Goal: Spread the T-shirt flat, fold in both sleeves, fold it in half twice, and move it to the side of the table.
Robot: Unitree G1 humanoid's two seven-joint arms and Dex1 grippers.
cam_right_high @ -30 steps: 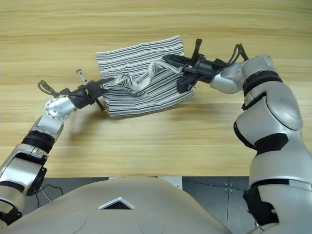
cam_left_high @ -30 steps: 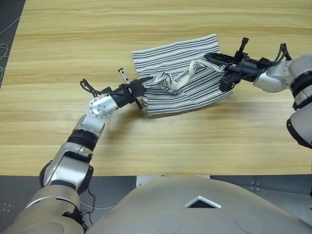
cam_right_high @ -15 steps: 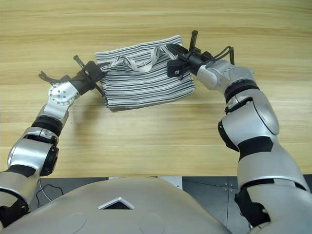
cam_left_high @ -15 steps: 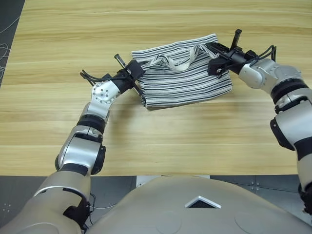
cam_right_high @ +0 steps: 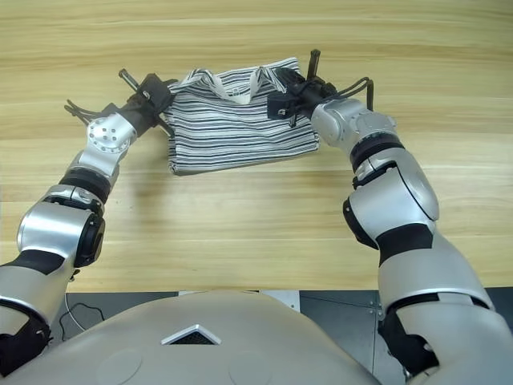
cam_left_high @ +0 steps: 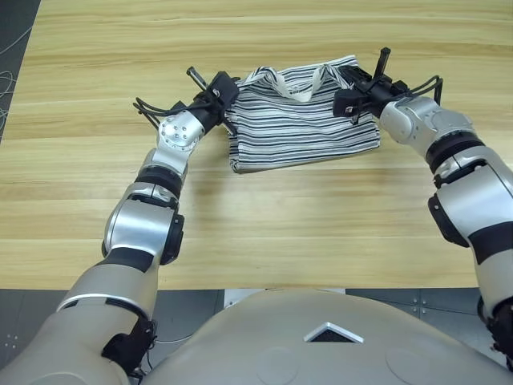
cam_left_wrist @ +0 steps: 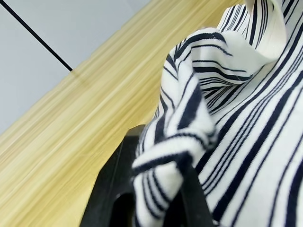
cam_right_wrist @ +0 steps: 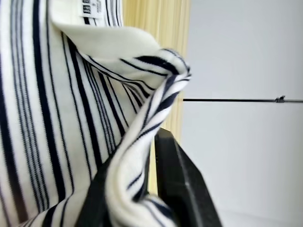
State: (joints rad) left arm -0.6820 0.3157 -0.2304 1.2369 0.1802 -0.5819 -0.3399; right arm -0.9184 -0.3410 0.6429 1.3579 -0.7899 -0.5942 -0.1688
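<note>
Both grippers pinch the far corners of the folded T-shirt

The T-shirt [cam_left_high: 300,128] lies folded on the far middle of the table [cam_left_high: 240,233], a striped rectangle. Its long axis runs left to right, with the right end a little farther from the robot than the left. The stripes follow that axis. The white neckband [cam_left_high: 295,85] sits at the far edge, its opening turned away from the robot.

The left gripper [cam_left_high: 227,92] is closed on a bunched fold of cloth at the far left corner; the left wrist view shows the fabric squeezed between its black fingers [cam_left_wrist: 111,189]. The right gripper [cam_left_high: 346,87] is likewise pressed together on the far right corner.

A second ago the grippers were nearer the robot, over the middle of the shirt, and the top layer was twisted into a rope between them. Half a second ago they had reached the far edge. Now they are farther back and the layer sags toward the robot between them along that edge, lifted slightly there. The near edge has also crept a little away from the robot.

A small label [cam_right_wrist: 92,7] is sewn inside the neckband, and its print is too blurred to make out
</note>
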